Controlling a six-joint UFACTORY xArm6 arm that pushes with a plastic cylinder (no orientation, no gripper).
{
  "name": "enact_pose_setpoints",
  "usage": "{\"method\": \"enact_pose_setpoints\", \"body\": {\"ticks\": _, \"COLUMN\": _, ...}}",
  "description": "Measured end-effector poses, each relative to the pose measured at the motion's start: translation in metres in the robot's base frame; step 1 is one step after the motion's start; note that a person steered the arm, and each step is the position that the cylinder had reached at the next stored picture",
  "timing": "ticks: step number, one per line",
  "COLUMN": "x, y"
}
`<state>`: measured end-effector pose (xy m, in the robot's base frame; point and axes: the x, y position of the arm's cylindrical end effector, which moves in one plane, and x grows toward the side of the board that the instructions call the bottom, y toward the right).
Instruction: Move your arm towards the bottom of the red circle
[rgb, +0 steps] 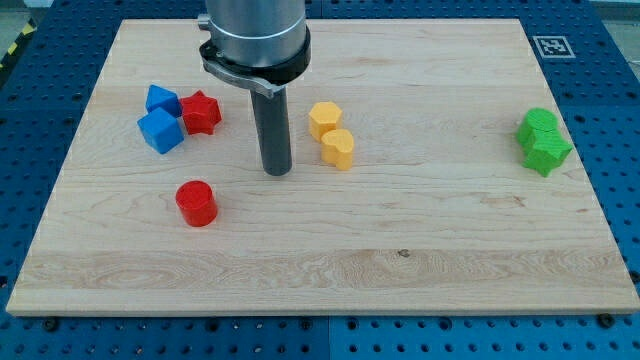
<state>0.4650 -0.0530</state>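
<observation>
My tip (277, 172) rests on the desk (400, 260), touching no block. As an end effector it is a bare rod, so it grasps nothing and has no jaws to open or close. The red circle (197, 203) lies near the tip, toward the view's left and a little toward the view's bottom. The two yellow blocks (332, 134) sit just to the tip's right. By my judgement the approach is partly made: the tip has yet to travel left and pass below the circle to reach its bottom side.
</observation>
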Motion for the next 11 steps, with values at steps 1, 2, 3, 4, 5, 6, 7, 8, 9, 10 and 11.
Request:
{"method": "enact_pose_setpoints", "body": {"ticks": 1, "x": -0.001, "y": 0.001}}
{"method": "enact_pose_setpoints", "body": {"ticks": 2, "x": -0.002, "y": 0.003}}
{"method": "enact_pose_setpoints", "body": {"ticks": 3, "x": -0.005, "y": 0.003}}
{"method": "enact_pose_setpoints", "body": {"ticks": 4, "x": -0.008, "y": 0.003}}
{"method": "enact_pose_setpoints", "body": {"ticks": 5, "x": -0.011, "y": 0.003}}
{"method": "enact_pose_setpoints", "body": {"ticks": 6, "x": -0.012, "y": 0.003}}
{"method": "enact_pose_setpoints", "body": {"ticks": 7, "x": -0.012, "y": 0.003}}
{"method": "enact_pose_setpoints", "body": {"ticks": 8, "x": -0.006, "y": -0.006}}
{"method": "enact_pose_setpoints", "body": {"ticks": 9, "x": -0.003, "y": -0.009}}
{"method": "enact_pose_setpoints", "body": {"ticks": 10, "x": -0.002, "y": -0.008}}
{"method": "enact_pose_setpoints", "body": {"ticks": 11, "x": 0.006, "y": 0.002}}
